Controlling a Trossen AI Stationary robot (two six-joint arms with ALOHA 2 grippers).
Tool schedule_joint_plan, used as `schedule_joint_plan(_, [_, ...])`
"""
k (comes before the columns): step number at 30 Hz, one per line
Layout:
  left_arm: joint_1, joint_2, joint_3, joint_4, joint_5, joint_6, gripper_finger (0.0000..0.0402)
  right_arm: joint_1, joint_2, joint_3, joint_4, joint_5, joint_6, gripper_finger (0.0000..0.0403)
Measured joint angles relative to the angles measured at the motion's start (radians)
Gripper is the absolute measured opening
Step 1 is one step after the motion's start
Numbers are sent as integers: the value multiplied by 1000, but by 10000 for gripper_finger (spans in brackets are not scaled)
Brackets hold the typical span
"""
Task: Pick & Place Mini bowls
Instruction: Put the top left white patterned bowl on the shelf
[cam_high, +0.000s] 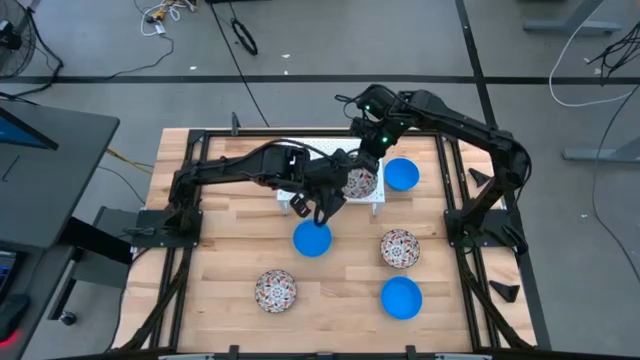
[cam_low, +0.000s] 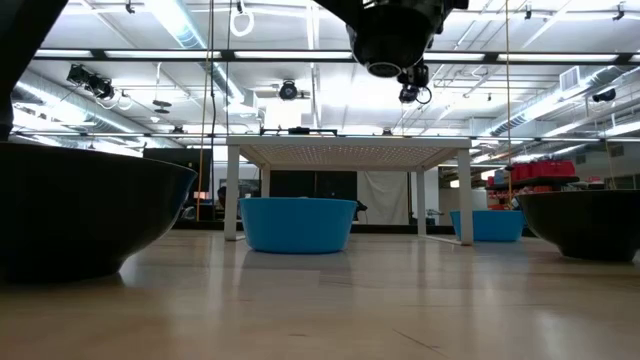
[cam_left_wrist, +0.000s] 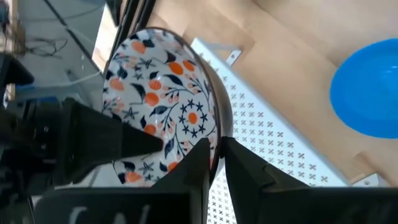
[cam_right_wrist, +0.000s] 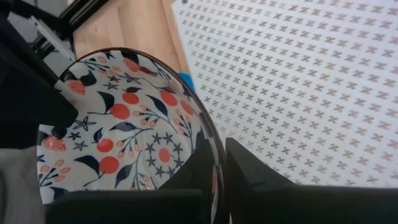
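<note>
The left arm stretches high above the table, its left gripper (cam_high: 335, 190) pinching narrowly on the rim of the floral bowl (cam_high: 360, 181) above the white perforated rack (cam_high: 296, 197). The right arm bends down from the far side; the right gripper (cam_high: 366, 165) is clamped on the same bowl's opposite rim. A blue bowl (cam_high: 402, 174) sits just beside the rack.

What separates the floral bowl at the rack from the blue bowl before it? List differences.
The floral bowl is white with red-and-dark flowers; the blue bowl is plain. The floral bowl is over the white rack, rim pinched by the right gripper, left gripper alongside; the blue bowl sits free on the table. Both are small and round.
</note>
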Motion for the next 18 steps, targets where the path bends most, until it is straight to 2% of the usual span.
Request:
schedule_joint_plan(7, [29,0,0,2,3,-69,68,-42,0,0,5,-23,4,19])
schedule_joint_plan(18, [50,-1,1,3,8,-136,119,-94,0,0,4,-26,-7,18])
